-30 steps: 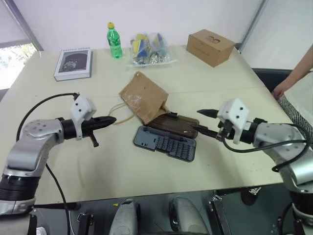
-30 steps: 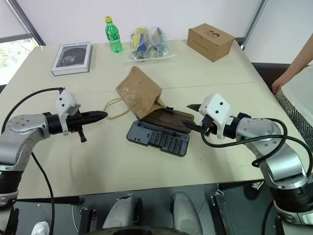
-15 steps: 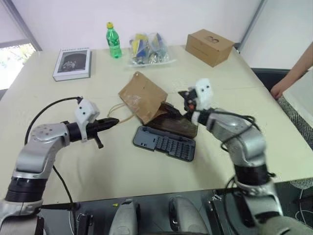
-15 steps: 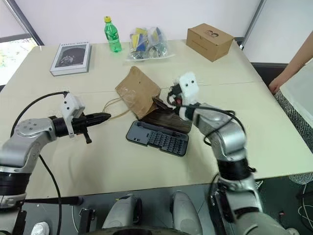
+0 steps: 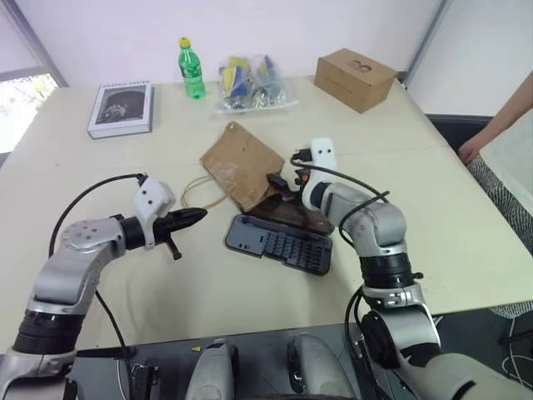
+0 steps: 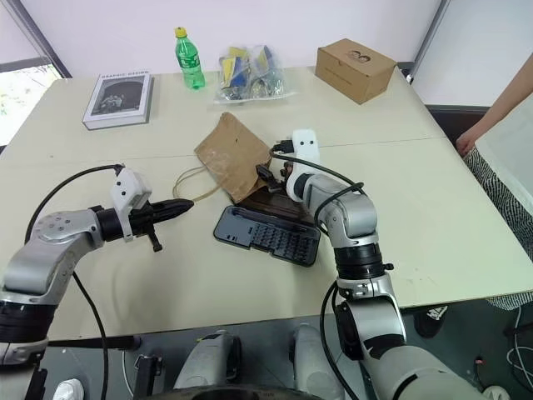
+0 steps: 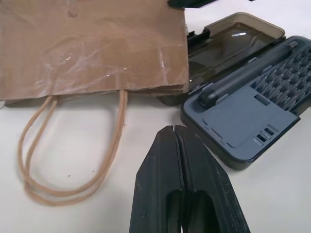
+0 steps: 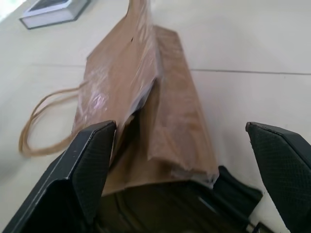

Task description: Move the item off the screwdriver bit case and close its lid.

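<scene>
The item, a flat brown paper bag (image 5: 241, 167), lies mid-table with its loop handles (image 7: 73, 160) trailing toward my left gripper. One corner of the bag rests on the smoky brown lid (image 5: 293, 213), which lies open behind the blue-grey tray of the screwdriver bit case (image 5: 279, 242). My right gripper (image 8: 179, 127) stands open just over the lid, its two fingers spread either side of the bag's near end and holding nothing. My left gripper (image 7: 173, 128) is shut and empty, hovering a little short of the handles and the tray's corner.
Along the far side of the table are a grey-covered book (image 5: 122, 108), a green bottle (image 5: 190, 68), a clear bag of small goods (image 5: 250, 83) and a cardboard box (image 5: 356, 79). A person's arm (image 5: 500, 125) shows at the right edge.
My right arm has swung in from the right side of the table to the bag's end over the lid, rolling its wrist. The left gripper has stayed almost still.
</scene>
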Robot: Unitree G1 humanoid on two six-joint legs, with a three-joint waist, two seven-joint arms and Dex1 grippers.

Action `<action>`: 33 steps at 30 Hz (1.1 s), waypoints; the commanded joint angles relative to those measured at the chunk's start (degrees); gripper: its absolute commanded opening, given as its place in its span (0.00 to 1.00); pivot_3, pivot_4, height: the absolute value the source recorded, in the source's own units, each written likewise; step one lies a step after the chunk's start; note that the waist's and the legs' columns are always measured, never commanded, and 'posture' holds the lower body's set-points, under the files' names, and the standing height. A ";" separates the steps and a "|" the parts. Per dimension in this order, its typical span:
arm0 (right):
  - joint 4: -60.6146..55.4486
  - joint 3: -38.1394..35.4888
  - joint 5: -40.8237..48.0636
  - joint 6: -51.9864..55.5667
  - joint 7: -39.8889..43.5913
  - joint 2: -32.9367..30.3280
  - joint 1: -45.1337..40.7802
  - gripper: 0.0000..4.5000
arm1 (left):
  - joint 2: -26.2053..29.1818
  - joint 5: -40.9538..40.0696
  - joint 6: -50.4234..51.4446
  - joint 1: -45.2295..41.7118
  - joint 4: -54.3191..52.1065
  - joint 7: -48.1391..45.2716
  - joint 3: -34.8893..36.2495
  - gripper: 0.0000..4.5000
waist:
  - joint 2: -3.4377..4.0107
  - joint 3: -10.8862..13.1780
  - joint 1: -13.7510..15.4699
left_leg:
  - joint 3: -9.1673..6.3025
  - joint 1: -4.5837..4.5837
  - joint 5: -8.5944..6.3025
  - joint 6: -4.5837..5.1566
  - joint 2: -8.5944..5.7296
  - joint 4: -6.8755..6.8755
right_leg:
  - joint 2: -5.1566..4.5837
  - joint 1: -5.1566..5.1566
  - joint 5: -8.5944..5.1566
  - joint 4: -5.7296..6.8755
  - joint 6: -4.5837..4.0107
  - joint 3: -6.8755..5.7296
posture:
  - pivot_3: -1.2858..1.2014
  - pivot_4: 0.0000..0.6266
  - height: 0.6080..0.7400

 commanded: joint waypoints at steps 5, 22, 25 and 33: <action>4.93 -1.13 -1.14 -5.48 -0.58 2.50 -4.88 0.36 | 0.22 0.35 -0.35 0.60 -2.36 1.26 0.75 0.00 | 0.01 0.01 -0.19 | 0.00 -0.01 0.00 0.00 0.00 -0.01 | -0.01 -0.01 0.00 0.00 0.00 0.00 | 0.52 0.24 1.00; -3.62 -9.99 -1.89 -1.59 -4.39 -9.65 -7.05 0.01 | -0.77 1.47 -0.53 0.11 -2.13 1.83 -0.86 0.00 | 0.04 0.03 -0.87 | -0.05 -0.04 0.00 0.00 0.02 -0.05 | -0.18 -0.02 0.00 -0.05 0.00 -0.01 | 0.52 0.24 1.00; -3.99 -11.91 -4.15 -2.48 -5.05 -15.89 -5.41 0.01 | -0.99 1.82 -0.80 -0.05 -1.67 1.53 -1.49 0.00 | 0.04 0.03 -0.97 | 0.01 -0.05 0.00 0.00 0.00 -0.06 | -0.21 -0.02 0.00 -0.09 0.00 0.00 | 0.52 0.24 1.00; 5.82 -15.41 -8.75 -9.21 -5.86 -23.95 1.29 0.01 | -1.92 3.08 -1.93 -1.79 0.40 0.84 -3.21 0.00 | 0.04 0.03 -1.25 | 0.04 -0.03 0.00 0.01 -0.03 -0.08 | 0.01 -0.02 0.00 -0.10 0.00 0.04 | 0.52 0.24 1.00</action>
